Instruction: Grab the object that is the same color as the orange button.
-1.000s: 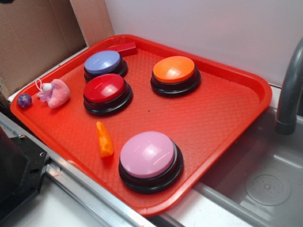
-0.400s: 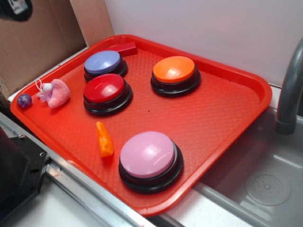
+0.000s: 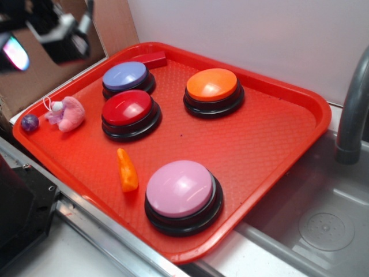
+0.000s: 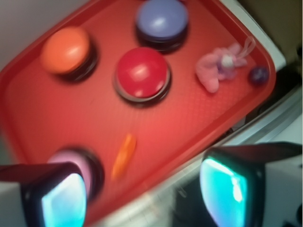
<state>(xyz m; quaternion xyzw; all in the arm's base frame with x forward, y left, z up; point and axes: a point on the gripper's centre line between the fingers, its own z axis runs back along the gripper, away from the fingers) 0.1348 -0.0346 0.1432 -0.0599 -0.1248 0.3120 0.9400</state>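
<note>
The small orange tapered object (image 3: 127,171) lies on the red tray (image 3: 265,144), between the red-topped and the pink-topped button. The orange button (image 3: 211,85) stands at the tray's back. My gripper (image 3: 43,37) hovers blurred above the tray's far left corner, well away from the object. In the wrist view the gripper (image 4: 147,198) is open with nothing between its cyan pads (image 4: 64,201). The object (image 4: 124,156) shows just above the gap, the orange button (image 4: 66,45) at the upper left, and the tray (image 4: 199,123) runs underneath.
On the tray also stand a red button (image 3: 127,108), a blue button (image 3: 125,75) and a pink button (image 3: 180,188). A pink plush toy (image 3: 68,113), a purple ball (image 3: 30,122) and a red block (image 3: 151,57) lie there. A sink (image 3: 323,225) with a faucet (image 3: 351,109) is right.
My gripper has come further into the exterior view at the top left, moving right and down. Nothing on the tray has moved.
</note>
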